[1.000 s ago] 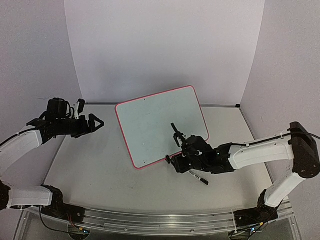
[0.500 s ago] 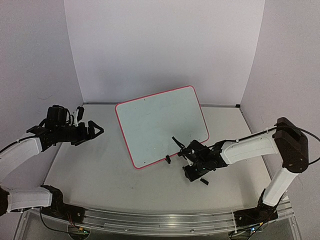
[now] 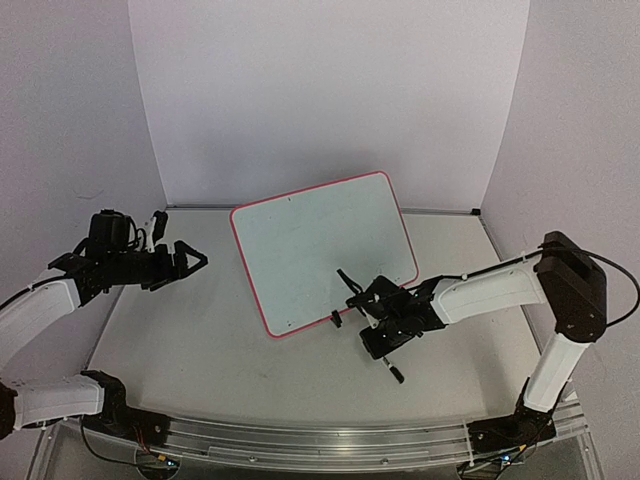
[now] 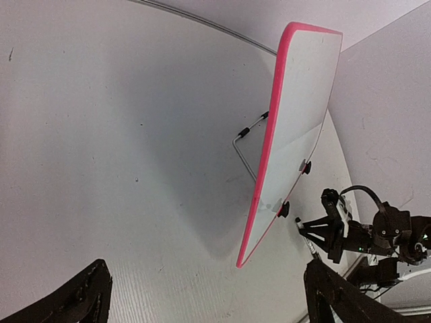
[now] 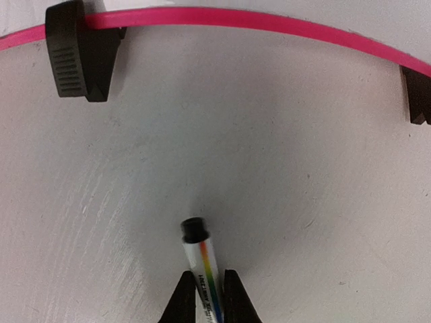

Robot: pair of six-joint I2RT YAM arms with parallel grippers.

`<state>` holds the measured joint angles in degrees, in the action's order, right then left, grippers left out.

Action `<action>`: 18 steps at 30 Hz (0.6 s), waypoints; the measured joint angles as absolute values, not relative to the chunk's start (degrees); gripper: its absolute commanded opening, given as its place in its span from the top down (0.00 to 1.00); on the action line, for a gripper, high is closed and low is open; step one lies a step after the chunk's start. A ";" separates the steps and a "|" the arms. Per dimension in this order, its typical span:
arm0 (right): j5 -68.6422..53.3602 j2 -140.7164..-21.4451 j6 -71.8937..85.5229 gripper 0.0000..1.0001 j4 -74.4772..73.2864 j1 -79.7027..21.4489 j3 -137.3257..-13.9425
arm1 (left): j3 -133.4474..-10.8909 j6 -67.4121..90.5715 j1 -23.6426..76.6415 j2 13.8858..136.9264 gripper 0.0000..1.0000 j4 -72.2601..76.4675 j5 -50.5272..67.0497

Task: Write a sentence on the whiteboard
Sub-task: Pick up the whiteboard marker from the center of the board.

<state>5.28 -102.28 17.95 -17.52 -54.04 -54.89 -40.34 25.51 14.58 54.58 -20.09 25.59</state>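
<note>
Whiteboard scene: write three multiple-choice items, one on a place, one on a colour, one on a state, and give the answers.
1. Where is the marker?
A. behind the whiteboard
B. just in front of the whiteboard's lower edge
C. flat on the whiteboard's face

2. What colour is the whiteboard's rim?
A. blue
B. green
C. pink-red

3. How is the right tool?
A. shut on the marker
B. wide open above the whiteboard
C. shut on the whiteboard's rim

Answers: 1 B, the right wrist view shows the marker on the near side of the rim. 2 C, the rim reads pink-red in every view. 3 A, its fingers pinch the marker's barrel.
</note>
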 measured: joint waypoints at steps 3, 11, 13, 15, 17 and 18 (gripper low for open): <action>4.65 -102.28 18.17 1.00 -17.69 -54.02 -55.23 | -40.36 25.88 15.48 53.18 0.04 -20.65 26.84; -1.53 -97.04 20.61 1.00 -19.27 -53.98 -57.82 | -44.54 29.62 23.52 49.42 0.05 -21.46 27.46; -1.88 -91.81 22.27 1.00 -17.71 -54.03 -58.31 | -45.84 30.88 26.10 48.60 0.05 -20.32 26.94; -2.13 -85.77 24.50 1.00 -13.31 -54.08 -58.50 | -46.38 32.34 28.85 48.41 0.05 -18.01 26.36; -2.48 -81.10 26.80 1.00 -7.33 -54.14 -58.58 | -46.53 34.14 32.52 49.51 0.05 -14.30 25.60; -2.63 -79.31 27.86 1.00 -4.41 -54.20 -58.73 | -46.55 34.91 34.34 50.32 0.05 -12.47 25.35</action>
